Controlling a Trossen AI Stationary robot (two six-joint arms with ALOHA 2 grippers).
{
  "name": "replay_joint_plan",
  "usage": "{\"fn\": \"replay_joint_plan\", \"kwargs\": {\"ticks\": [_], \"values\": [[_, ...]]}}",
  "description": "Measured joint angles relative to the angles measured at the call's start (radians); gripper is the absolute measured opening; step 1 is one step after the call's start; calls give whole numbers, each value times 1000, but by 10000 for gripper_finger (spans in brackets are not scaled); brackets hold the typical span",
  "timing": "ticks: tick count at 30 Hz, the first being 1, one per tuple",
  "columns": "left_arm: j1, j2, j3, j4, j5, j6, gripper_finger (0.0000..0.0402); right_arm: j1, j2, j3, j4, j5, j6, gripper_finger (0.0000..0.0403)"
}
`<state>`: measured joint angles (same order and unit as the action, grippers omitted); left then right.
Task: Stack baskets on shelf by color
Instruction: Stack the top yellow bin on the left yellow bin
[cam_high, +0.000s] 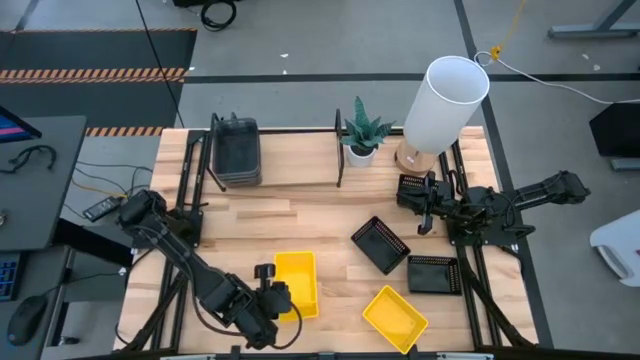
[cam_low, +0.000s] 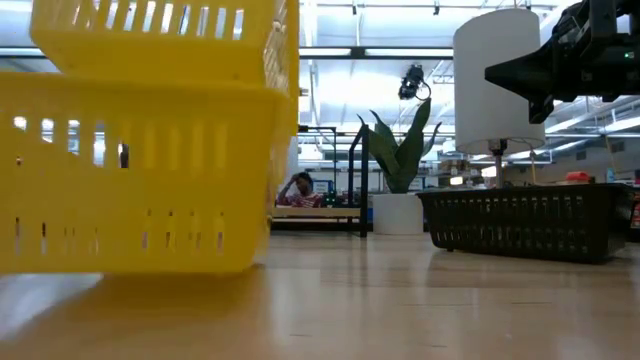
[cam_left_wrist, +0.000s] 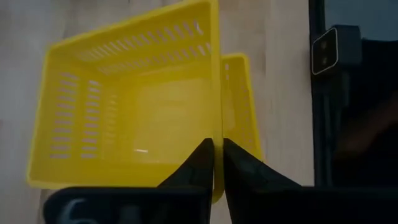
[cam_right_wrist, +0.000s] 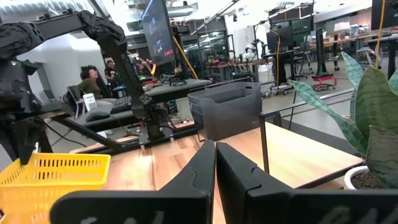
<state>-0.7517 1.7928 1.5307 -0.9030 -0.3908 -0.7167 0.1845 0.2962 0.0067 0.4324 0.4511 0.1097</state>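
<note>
**Left gripper pinching a yellow basket wall; right gripper closed above the black mesh baskets**

High view. I count three bright yellow slotted plastic baskets: two overlapping ones (cam_high: 297, 281) at the near middle of the pale butcher-block tabletop (cam_high: 290, 215), and a single tilted yellow basket (cam_high: 395, 318) lying apart, nearer the front edge. The left gripper (cam_high: 268, 293) sits at the near-left edge of the overlapping pair. There are three black mesh rectangular baskets: one angled (cam_high: 381, 244) mid-table, one flat (cam_high: 433, 273) just beside it, and one (cam_high: 413, 187) partly under the right gripper (cam_high: 428, 213). A stack of solid dark grey baskets (cam_high: 237, 151) stands on the light wooden shelf board (cam_high: 290, 165) between its black wire end frames; I cannot count the stack from here. A small green potted plant (cam_high: 362, 133) and a white cylindrical lamp (cam_high: 446, 104) stand at the far right.

Low view. Two yellow baskets (cam_low: 150, 130) fill the left, the upper one raised over the lower. One black mesh basket (cam_low: 525, 222) rests on the wood, with the right gripper (cam_low: 560, 60) well above it.

Left wrist view. The left gripper (cam_left_wrist: 217, 163) has its dark fingers nearly together, nipping the thin side wall of the upper yellow basket (cam_left_wrist: 124, 106); the second yellow basket's rim (cam_left_wrist: 239, 106) shows beside it.

Right wrist view. The right gripper (cam_right_wrist: 216, 165) has its fingers pressed together, holding nothing. Beyond are the grey stack (cam_right_wrist: 227, 109), a yellow basket (cam_right_wrist: 46, 177), plant leaves (cam_right_wrist: 367, 106), and people seated in the room (cam_right_wrist: 93, 81).
</note>
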Motion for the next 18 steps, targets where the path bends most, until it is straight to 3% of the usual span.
{"fn": "replay_joint_plan", "kwargs": {"ticks": [9, 18], "values": [[10, 47, 0, 9, 44, 2, 27, 0, 0, 0, 0, 0, 0, 19], [8, 60, 0, 25, -6, 5, 136, 0, 0, 0, 0, 0, 0, 19]]}}
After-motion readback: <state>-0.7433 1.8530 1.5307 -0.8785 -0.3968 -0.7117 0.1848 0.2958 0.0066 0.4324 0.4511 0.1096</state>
